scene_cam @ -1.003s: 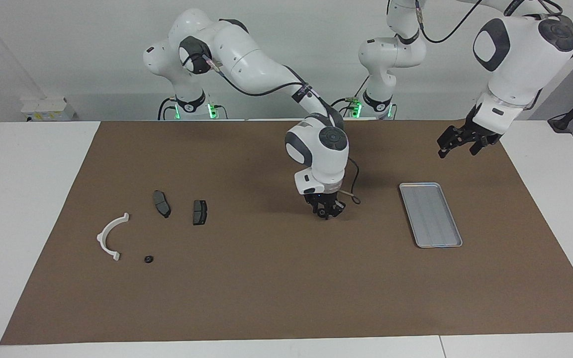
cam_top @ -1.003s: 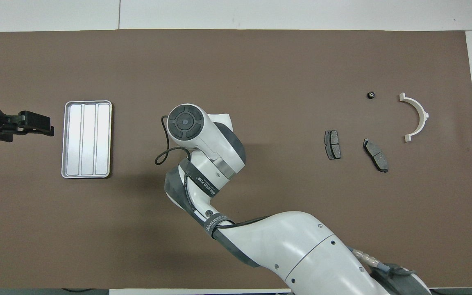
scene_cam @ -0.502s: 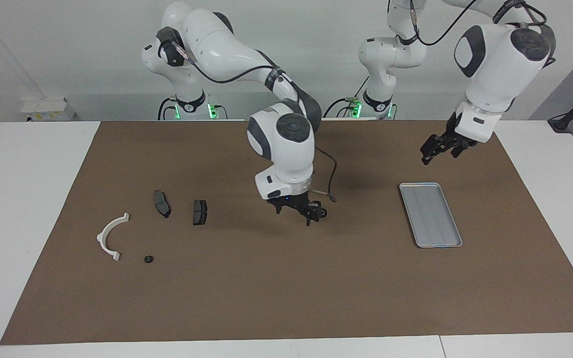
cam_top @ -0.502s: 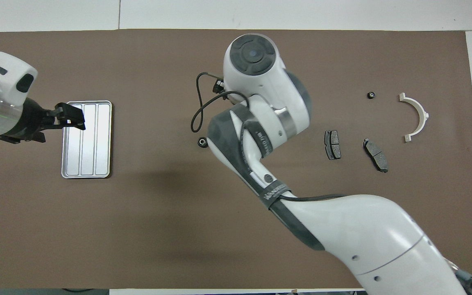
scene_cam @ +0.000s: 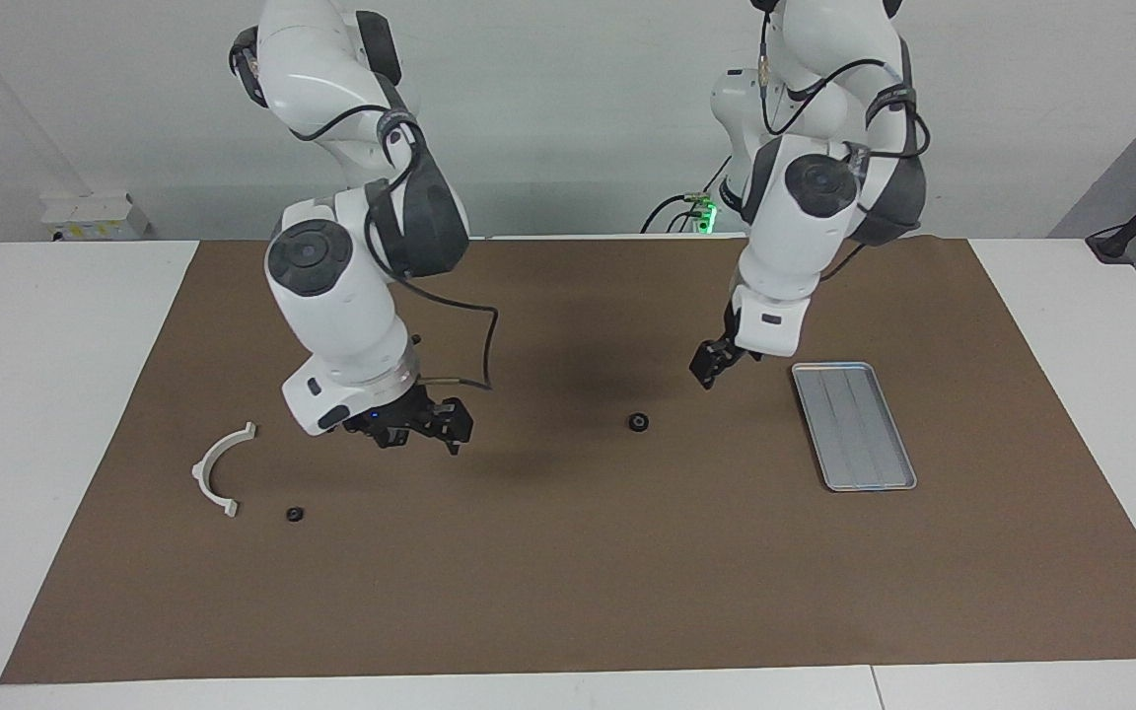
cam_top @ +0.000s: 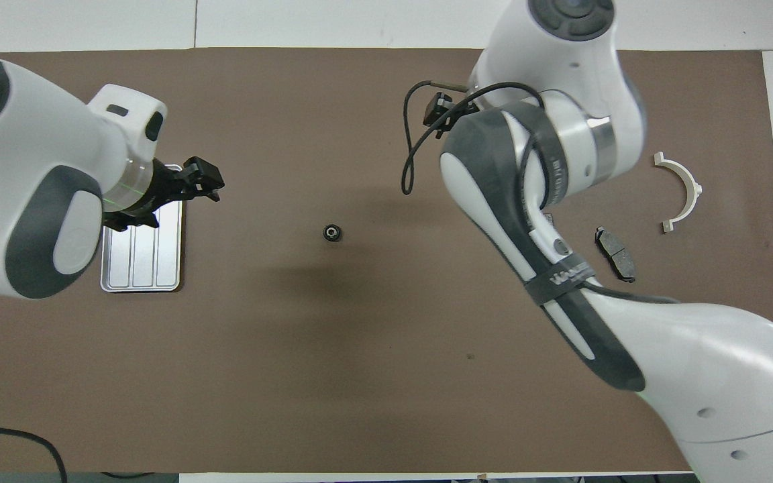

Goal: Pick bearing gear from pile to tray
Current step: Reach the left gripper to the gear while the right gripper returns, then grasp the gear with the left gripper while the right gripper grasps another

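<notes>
Right gripper (scene_cam: 427, 426) released the small black round bearing gear (scene_cam: 638, 422) mid-mat, then swung up over the pile end. Left gripper (scene_cam: 712, 370) moved from beside the flat silver-grey metal tray (scene_cam: 854, 424) toward that gear.

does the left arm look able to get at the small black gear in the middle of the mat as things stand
Probably yes. The left pincer hangs open well above the mat beside the tray, and the black gear lies alone on bare mat, with nothing between them. The right pincer is off over the pile.
</notes>
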`<state>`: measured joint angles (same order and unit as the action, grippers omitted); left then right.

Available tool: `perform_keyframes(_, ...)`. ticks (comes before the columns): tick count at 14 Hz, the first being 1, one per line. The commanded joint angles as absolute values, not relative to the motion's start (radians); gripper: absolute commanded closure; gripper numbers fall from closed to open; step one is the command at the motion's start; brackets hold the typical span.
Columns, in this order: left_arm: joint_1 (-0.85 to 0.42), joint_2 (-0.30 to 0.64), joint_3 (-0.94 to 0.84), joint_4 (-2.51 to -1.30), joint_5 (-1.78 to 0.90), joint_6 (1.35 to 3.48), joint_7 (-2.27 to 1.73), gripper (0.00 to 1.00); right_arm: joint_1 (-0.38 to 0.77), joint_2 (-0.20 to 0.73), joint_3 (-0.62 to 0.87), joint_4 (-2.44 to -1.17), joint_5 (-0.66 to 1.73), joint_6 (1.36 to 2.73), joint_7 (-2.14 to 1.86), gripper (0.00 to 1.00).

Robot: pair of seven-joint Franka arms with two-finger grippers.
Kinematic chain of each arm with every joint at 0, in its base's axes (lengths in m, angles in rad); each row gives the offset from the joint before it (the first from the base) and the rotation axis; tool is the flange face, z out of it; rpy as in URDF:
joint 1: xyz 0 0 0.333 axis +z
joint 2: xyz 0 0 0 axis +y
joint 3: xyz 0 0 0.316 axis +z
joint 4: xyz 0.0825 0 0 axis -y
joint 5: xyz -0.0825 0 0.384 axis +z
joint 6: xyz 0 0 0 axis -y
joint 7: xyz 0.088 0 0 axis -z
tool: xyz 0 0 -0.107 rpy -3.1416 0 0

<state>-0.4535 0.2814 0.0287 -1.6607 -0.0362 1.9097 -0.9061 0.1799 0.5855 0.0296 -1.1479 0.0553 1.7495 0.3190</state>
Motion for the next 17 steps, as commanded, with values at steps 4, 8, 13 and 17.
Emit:
perform_keyframes(4,-0.558,0.440,0.044,-1.715,-0.020,2.169,-1.063,0.00,0.057,0.603,0.040,-1.213,0.028,1.790,0.040,0.00)
perform_keyframes(8,-0.577,0.419,0.043,-1.805,-0.023,2.221,-1.107,0.00,0.028,0.638,0.040,-1.268,-0.054,1.922,0.008,0.00)
perform_keyframes(13,-0.594,0.411,0.041,-1.838,-0.023,2.253,-1.117,0.05,-0.008,0.673,0.040,-1.334,-0.117,2.038,0.009,0.00)
perform_keyframes(17,-0.603,0.402,0.043,-1.876,-0.023,2.307,-1.117,0.21,-0.043,0.678,0.040,-1.391,-0.117,2.115,-0.032,0.00)
